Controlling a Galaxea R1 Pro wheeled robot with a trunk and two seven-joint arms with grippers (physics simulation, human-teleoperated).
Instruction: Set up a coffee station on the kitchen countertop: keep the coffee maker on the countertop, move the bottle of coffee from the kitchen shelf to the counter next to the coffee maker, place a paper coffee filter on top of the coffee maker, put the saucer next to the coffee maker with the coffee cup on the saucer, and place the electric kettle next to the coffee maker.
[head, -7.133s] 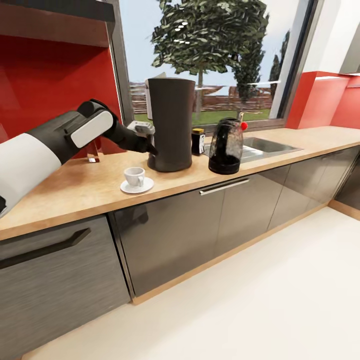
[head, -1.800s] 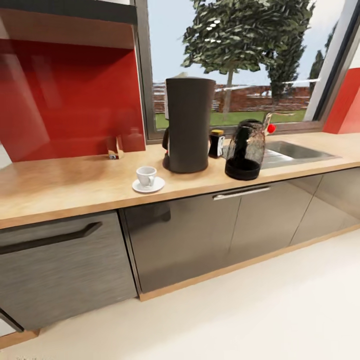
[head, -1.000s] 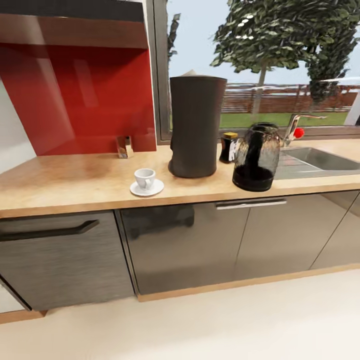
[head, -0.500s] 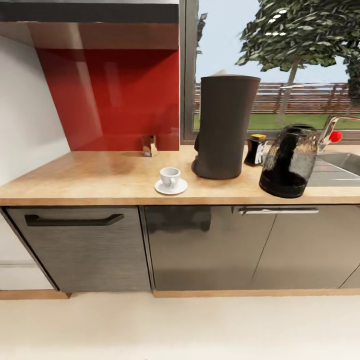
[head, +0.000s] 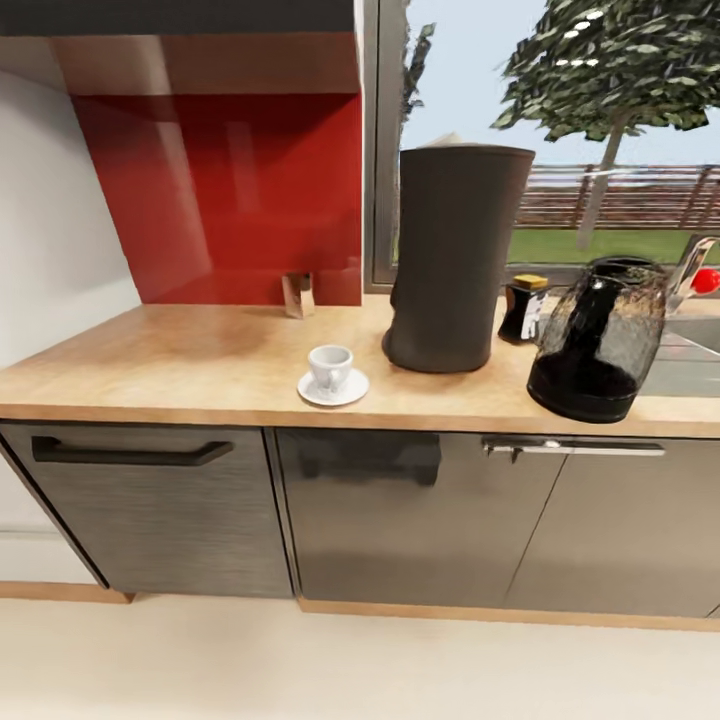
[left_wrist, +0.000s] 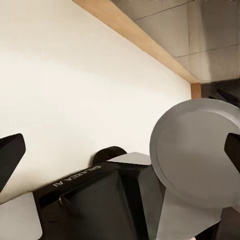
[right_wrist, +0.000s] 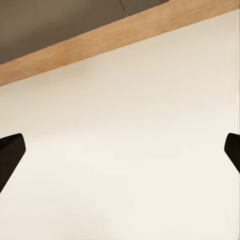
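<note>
On the kitchen countertop stands the tall dark coffee maker. A pale edge of the paper coffee filter peeks over its top rim. To its left, the white coffee cup sits on the saucer. The bottle of coffee, with a yellow lid, stands behind and to the right of the machine, and the glass electric kettle stands further right. The kitchen shelf is out of view. My left gripper and right gripper both hang open and empty over the pale floor.
A small brown object stands against the red backsplash. A sink tap with a red knob is at the far right. Dark cabinet fronts run under the counter. The left wrist view shows part of my own base.
The camera has turned and come closer to the counter, so the whole picture shifted. My left arm, earlier stretched out beside the coffee maker, has left the head view. The counter's things kept their places.
</note>
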